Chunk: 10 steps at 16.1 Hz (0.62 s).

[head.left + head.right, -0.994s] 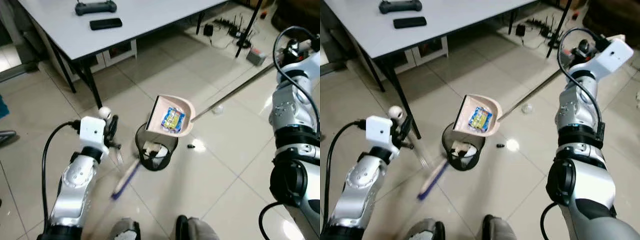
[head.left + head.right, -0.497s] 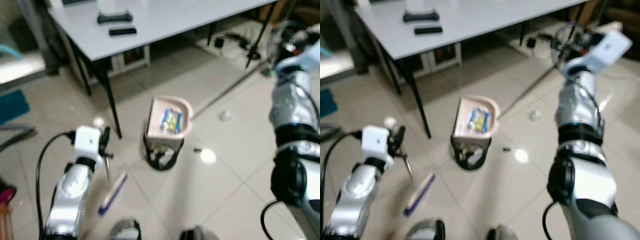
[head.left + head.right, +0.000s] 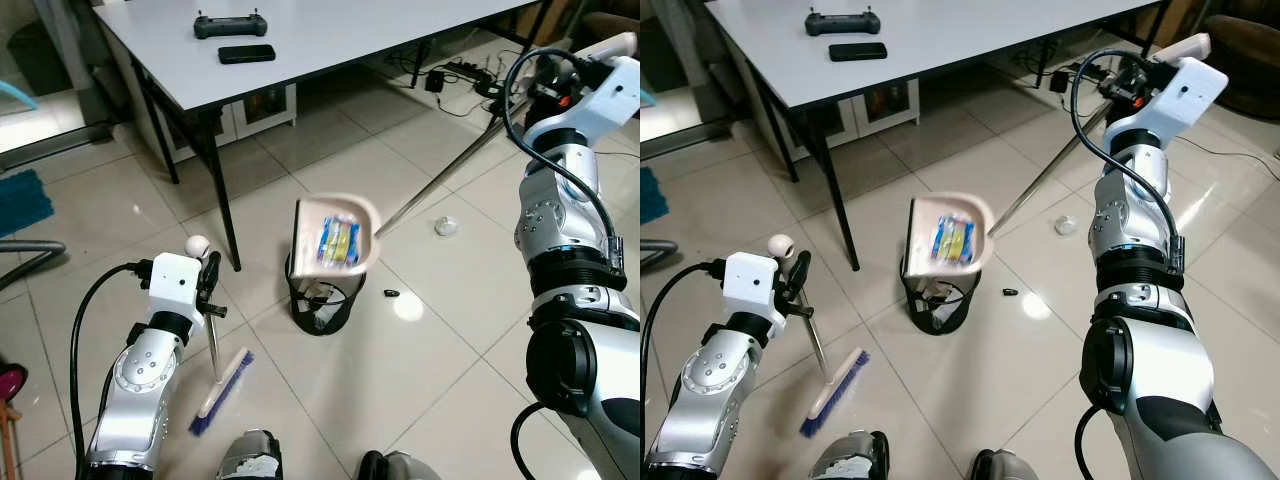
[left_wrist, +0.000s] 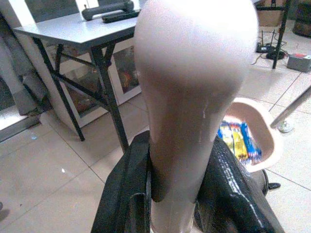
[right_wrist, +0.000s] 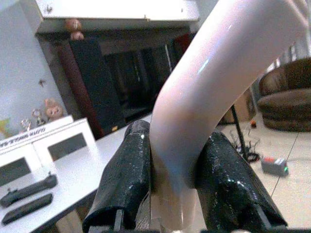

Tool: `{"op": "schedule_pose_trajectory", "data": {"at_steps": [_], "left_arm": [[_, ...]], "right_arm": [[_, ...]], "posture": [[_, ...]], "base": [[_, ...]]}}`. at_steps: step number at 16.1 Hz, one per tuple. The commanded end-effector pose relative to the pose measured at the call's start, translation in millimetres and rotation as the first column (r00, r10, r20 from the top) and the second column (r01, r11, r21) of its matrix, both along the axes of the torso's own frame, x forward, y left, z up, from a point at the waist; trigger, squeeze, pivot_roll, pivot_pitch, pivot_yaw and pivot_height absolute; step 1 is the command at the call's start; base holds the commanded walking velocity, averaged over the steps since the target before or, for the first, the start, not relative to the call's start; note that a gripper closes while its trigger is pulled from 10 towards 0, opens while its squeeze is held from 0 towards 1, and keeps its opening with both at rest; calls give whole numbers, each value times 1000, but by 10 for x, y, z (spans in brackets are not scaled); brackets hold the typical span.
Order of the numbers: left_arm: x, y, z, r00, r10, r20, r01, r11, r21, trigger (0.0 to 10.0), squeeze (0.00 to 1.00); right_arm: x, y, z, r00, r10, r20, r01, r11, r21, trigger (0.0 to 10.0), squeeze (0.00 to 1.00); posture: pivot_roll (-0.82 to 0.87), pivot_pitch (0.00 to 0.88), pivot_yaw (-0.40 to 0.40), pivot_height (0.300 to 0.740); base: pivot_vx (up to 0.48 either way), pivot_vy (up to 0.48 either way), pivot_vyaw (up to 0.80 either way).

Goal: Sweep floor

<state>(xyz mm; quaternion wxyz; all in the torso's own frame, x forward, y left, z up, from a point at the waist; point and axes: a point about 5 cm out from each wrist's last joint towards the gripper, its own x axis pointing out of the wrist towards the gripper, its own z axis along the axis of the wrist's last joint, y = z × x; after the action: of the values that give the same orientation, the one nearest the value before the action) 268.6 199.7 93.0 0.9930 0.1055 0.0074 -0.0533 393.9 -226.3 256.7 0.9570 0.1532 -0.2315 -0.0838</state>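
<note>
Left gripper: jaws clamped on pale broom handle; blue-bristled broom head on floor at 7 o'clock of black mesh bin
Right gripper: jaws clamped on long dustpan handle; pink dustpan with yellow wrappers tilted over bin

Head looks down; wrists seemingly close-up.

The dustpan stayed tilted over the wire trash bin, the yellow snack packet still inside. The broom kept about the same slant, its bristle head landing further from the bin.
</note>
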Motion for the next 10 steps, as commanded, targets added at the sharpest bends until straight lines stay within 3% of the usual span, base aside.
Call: {"op": "schedule_pose_trajectory", "data": {"at_steps": [1,6,10], "left_arm": [[-20,8,26,1000,1,12,-1,1000,14,10000,0],[-14,2,27,1000,-3,8,3,1000,19,10000,0],[-29,-6,21,1000,-9,7,9,1000,22,10000,0]], "right_arm": [[-11,25,139,997,-2,71,4,1000,-29,10000,0],[-31,268,163,990,78,118,-50,972,-228,10000,0],[-73,418,154,979,121,163,-73,959,-274,10000,0]], "posture": [[100,116,0,740],[103,120,-2,740],[106,119,0,740]], "base": [[0,0,0],[0,0,0],[0,0,0]]}}
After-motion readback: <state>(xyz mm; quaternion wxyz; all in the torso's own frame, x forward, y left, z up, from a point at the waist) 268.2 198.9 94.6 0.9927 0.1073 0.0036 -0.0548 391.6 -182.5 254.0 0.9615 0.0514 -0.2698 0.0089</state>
